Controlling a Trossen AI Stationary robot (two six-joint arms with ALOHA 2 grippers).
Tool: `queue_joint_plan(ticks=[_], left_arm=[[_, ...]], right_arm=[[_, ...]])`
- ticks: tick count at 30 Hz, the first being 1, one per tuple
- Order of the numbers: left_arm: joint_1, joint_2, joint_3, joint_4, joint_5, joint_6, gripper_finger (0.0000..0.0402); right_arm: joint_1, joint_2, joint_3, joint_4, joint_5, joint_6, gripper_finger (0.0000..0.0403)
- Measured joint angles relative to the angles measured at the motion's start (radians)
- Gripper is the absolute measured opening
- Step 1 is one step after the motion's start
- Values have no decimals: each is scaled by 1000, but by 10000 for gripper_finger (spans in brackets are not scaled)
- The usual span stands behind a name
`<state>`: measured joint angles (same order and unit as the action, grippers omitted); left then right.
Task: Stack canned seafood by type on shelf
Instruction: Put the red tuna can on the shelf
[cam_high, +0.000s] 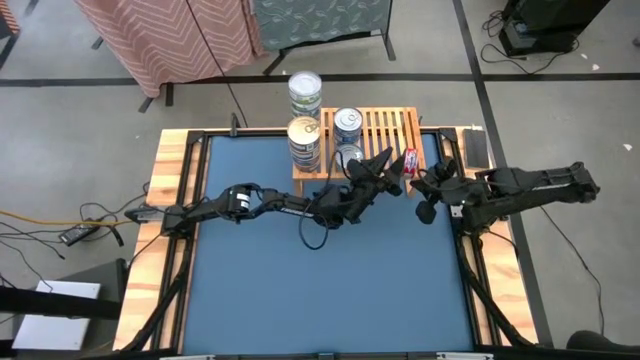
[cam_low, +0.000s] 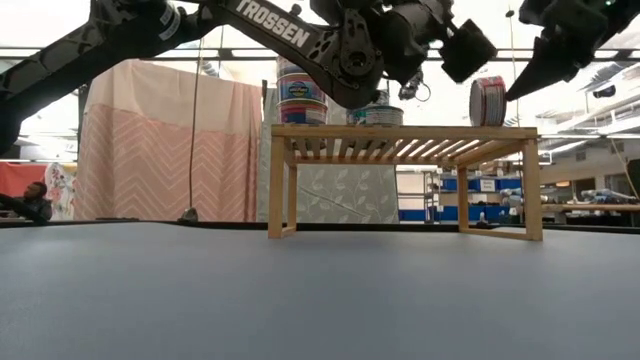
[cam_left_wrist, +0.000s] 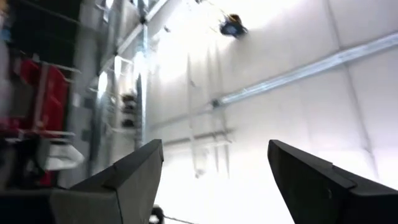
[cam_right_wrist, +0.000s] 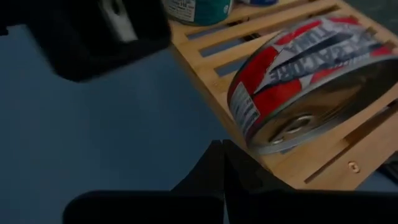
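From above, we are seeing the shelf (cam_high: 385, 140) sitting at the far edge of the blue table (cam_high: 320, 280), with one stack of tins (cam_high: 304, 143) at its left end, a taller stack (cam_high: 305, 95) standing behind it, and a blue-labelled stack (cam_high: 347, 127) sitting on the slats. A red-labelled tin (cam_high: 409, 162) is standing on edge near the shelf's right front. The left claw (cam_high: 385, 165) is hanging over the shelf, just beside that tin; the right claw (cam_high: 432, 183) is hovering close on the tin's other side.

From table height, the left arm is crossing in front of the stacks and blocking much of them, while the red tin (cam_low: 487, 101) is balancing upright on the shelf top (cam_low: 400, 131).

Through the left wrist camera, its fingers (cam_left_wrist: 134, 174) are standing spread, gripping nothing.

Through the right wrist camera, its fingers (cam_right_wrist: 217, 168) are pressed together, empty, just beside the tilted red tin (cam_right_wrist: 305, 81).
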<state>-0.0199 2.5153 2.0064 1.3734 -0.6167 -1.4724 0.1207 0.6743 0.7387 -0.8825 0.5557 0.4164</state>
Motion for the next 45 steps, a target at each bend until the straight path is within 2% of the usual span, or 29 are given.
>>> queue_joint_plan(ticks=[6,10,15,19,21,24,27,32,37,42,45], left_arm=[[-34,0,0,178,72,68,296],[-60,-16,5,188,123,69,296],[-80,-44,21,189,169,66,296],[-80,-77,23,190,238,103,296],[-75,-96,24,191,278,132,296],[-70,-117,24,190,324,157,296],[-67,-132,24,191,348,187,296],[-60,-146,24,191,377,181,296],[-60,-146,24,192,377,156,296],[-60,-146,24,192,401,141,296],[-60,-147,24,193,410,126,296]], right_arm=[[-22,-3,0,78,5,-87,0],[-65,16,0,136,-13,-146,0],[-109,54,7,189,-108,-198,0],[-102,65,86,164,-193,-218,0],[-88,62,146,52,-220,-203,0],[-64,51,220,-149,-151,-154,0],[-55,30,257,-216,-74,-152,0],[-89,41,246,-192,-5,-226,0],[-133,109,231,-179,-8,-311,0],[-165,140,232,-80,-10,-403,0],[-202,155,232,-34,-49,-433,0]])
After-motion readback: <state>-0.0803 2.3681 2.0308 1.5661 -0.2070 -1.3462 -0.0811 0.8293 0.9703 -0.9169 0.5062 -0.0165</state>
